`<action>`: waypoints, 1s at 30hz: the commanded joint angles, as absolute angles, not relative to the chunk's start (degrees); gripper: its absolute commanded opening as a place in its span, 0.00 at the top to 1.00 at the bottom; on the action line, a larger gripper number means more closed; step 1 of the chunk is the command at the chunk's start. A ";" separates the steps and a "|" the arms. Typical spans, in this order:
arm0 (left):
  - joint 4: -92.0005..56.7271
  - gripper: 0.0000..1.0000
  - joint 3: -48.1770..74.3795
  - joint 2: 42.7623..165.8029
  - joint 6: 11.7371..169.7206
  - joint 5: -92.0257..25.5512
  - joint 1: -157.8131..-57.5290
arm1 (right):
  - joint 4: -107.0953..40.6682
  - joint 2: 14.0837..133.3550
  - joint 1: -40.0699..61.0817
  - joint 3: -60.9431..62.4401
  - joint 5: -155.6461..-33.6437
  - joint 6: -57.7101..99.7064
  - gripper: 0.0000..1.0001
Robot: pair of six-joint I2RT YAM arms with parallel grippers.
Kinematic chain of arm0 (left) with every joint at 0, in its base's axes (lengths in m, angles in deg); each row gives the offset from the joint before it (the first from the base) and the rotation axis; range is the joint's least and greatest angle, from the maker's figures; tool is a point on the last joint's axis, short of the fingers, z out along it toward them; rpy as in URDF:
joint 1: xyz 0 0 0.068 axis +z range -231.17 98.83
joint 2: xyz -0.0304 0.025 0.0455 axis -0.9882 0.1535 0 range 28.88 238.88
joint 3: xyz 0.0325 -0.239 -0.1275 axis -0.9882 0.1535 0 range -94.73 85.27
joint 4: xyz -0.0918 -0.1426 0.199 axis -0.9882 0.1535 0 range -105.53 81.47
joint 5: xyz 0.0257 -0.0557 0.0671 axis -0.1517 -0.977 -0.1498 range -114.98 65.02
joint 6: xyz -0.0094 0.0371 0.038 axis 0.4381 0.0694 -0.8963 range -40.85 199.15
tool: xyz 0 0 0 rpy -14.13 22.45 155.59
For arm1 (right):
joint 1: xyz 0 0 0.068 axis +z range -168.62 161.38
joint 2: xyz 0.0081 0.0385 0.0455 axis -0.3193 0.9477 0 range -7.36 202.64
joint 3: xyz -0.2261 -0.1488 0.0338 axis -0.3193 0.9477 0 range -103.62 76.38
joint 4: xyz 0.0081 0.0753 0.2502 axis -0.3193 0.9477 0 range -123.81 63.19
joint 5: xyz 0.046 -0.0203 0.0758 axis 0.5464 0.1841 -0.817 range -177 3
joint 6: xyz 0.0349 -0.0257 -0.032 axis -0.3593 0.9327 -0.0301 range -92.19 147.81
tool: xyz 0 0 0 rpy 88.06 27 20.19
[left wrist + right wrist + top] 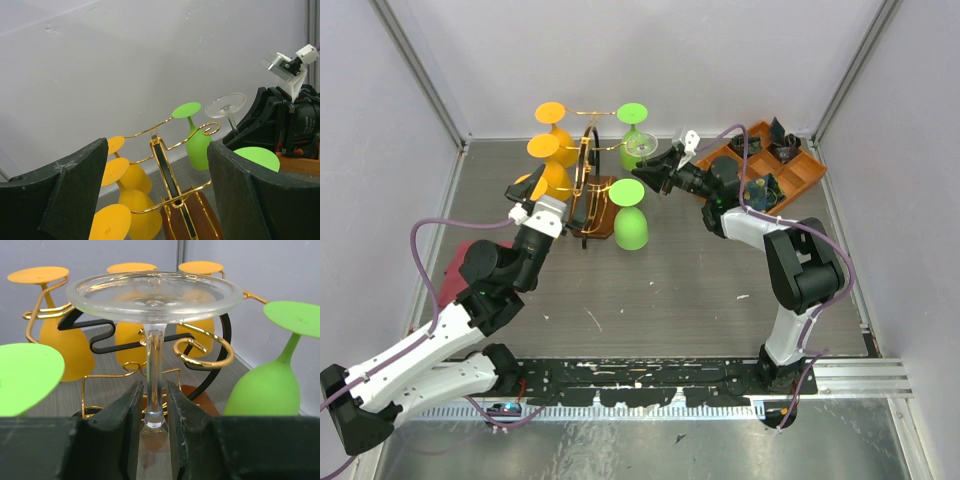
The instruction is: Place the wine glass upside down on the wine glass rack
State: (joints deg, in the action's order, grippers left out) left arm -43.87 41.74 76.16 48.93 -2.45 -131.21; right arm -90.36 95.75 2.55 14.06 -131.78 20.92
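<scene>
Now, wine glass (pixel 152 300) stem pinched by right end effector (pixel 154 392); left end effector (pixel 157 150) spread.

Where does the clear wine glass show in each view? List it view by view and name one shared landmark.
Top external: wine glass at upper centre, just right of the wine glass rack.
Left wrist: right of centre, its clear foot above the gold curl.
Right wrist: dead centre, stem between the right gripper jaws.
Shared landmark: the rack's curled gold arm end.
</scene>
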 commanded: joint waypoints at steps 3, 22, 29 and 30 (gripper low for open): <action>-42.76 0.13 41.03 74.58 48.77 -1.11 -131.28 | -99.20 98.36 2.64 11.34 -132.00 18.12 0.99; -43.04 0.13 41.58 75.04 47.81 -0.05 -131.28 | -98.60 104.78 5.46 4.66 -130.24 20.12 0.99; -43.04 0.13 42.55 73.83 47.28 0.81 -131.31 | -97.79 105.90 5.88 3.18 -128.50 20.46 0.99; -43.02 0.13 42.63 73.52 47.25 0.85 -131.27 | -97.62 105.99 6.02 2.84 -128.15 20.63 0.99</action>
